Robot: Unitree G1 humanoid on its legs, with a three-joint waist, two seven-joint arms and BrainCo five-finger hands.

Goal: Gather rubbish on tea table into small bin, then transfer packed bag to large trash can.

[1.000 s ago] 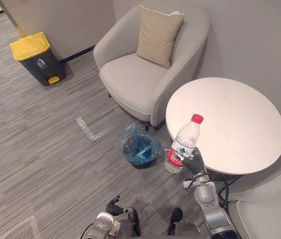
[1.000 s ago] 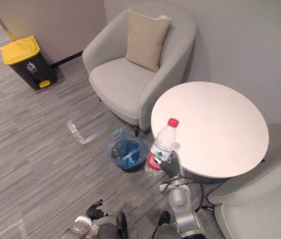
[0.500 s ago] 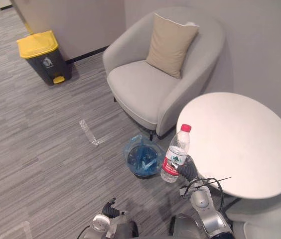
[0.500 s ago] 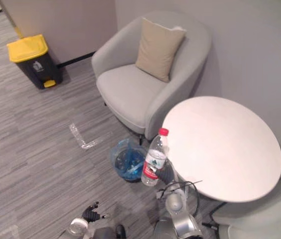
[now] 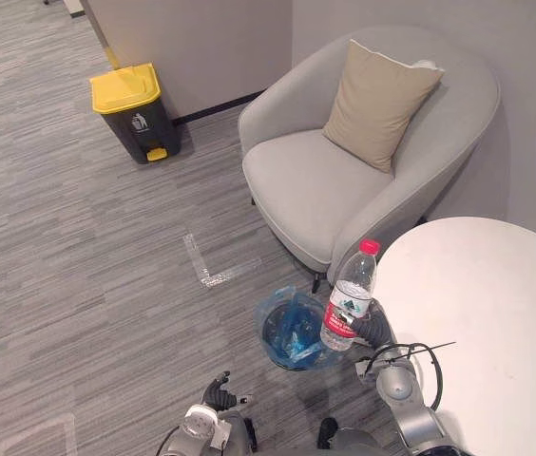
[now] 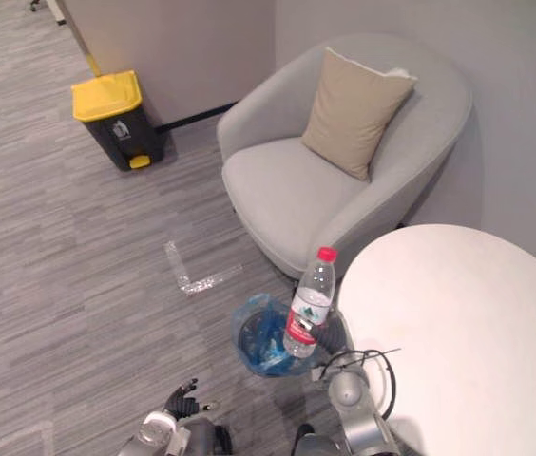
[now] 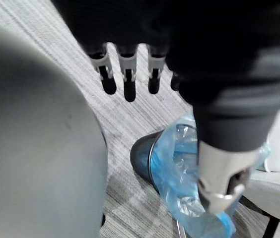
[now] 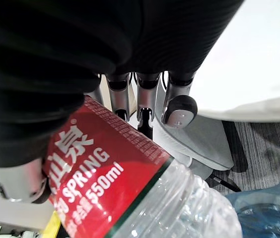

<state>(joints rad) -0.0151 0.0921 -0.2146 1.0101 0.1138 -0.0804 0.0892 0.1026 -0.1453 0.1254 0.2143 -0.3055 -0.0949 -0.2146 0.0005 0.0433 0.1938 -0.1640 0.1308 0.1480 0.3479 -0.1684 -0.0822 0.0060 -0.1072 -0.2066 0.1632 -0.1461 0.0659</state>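
Right hand curling round clear red-capped plastic bottle, lower centre | blue-lined small dark bin sitting just left | left hand hanging slack-fingered, empty, bottom left.

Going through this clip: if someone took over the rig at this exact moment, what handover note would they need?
Right hand: shut on the water bottle, holding it upright off the tea table, beside the table's edge.
Left hand: open, low at the robot's side, holding nothing.
Small bin with its blue bag stands on the floor between the table and the armchair. The bottle is right next to it, not yet dropped in.
Large trash can: by the far wall, yellow lid shut.
Left to do: release the bottle into the bin, pack the bag, carry it to the large can.
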